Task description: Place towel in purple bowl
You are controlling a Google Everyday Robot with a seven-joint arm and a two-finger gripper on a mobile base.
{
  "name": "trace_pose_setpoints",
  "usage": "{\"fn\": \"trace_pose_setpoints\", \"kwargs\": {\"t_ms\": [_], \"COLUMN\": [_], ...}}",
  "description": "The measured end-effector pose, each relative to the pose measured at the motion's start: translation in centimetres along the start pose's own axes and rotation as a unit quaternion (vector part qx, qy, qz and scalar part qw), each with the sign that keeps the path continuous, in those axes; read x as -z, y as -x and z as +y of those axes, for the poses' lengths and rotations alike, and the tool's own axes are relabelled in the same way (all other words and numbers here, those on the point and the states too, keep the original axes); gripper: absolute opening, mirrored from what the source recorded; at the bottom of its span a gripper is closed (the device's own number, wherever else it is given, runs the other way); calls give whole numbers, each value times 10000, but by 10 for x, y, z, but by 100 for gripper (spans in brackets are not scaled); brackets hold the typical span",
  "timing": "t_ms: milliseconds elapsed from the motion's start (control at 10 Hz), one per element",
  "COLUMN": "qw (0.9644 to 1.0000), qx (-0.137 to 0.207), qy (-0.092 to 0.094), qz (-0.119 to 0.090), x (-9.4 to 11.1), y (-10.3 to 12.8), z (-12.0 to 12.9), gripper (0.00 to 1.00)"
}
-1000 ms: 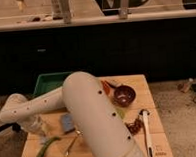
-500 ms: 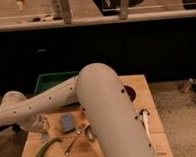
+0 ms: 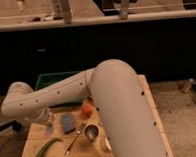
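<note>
A small blue-grey folded cloth, apparently the towel (image 3: 68,123), lies flat on the wooden table (image 3: 30,142) left of centre. My gripper (image 3: 47,124) hangs at the end of the white arm (image 3: 67,92), raised over the table just left of the towel. It does not touch the towel. The purple bowl is hidden behind the big white arm segment (image 3: 126,116) that covers the right half of the table.
An orange ball (image 3: 86,110) sits right of the towel. A metal cup (image 3: 92,132), a spoon (image 3: 74,143) and a green pod-shaped object (image 3: 46,149) lie near the front. A green tray (image 3: 51,80) stands at the back left. A dark counter runs behind.
The arm's big segment has swung closer and now hides the bowl and the right side of the table. The gripper has risen at the left beside the towel, which has not moved.
</note>
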Motion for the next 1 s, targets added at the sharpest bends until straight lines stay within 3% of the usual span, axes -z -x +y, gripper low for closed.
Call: {"fn": "trace_pose_setpoints", "kwargs": {"t_ms": [200,400,1000], "qw": [9990,9974,9873], "qx": [-441,-714,-1581], "qy": [-32,-37,98], "qz": [55,63,101], "x": [8,13,20], "y": [-20,-30,-50], "z": [33,47,154], "gripper": [0,0,0]}}
